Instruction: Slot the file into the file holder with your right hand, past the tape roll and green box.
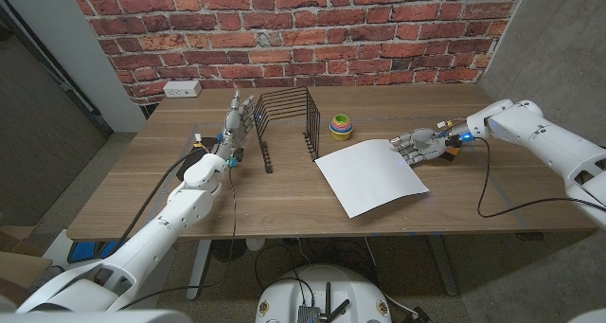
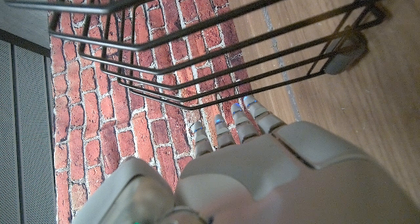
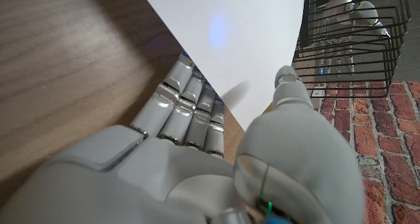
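Observation:
A white file (image 1: 369,176) is held with its right edge raised off the wooden table (image 1: 142,186), right of centre. My right hand (image 1: 417,145) is at its right edge; in the right wrist view its fingers (image 3: 190,99) reach under the sheet (image 3: 230,40) and the thumb (image 3: 289,86) sits on top, pinching the edge. The black wire file holder (image 1: 284,124) stands left of the file. Beside the holder's left side my left hand (image 1: 237,119) stands upright, fingers straight and holding nothing, its fingertips (image 2: 230,122) close to the wires (image 2: 341,53). A small stack of green, yellow and red rings (image 1: 341,126) sits behind the file, right of the holder.
A white power strip (image 1: 182,89) lies at the table's far left, by the brick wall. Cables run along my left arm and hang from the right wrist. Bare wood lies in front of the holder and the file.

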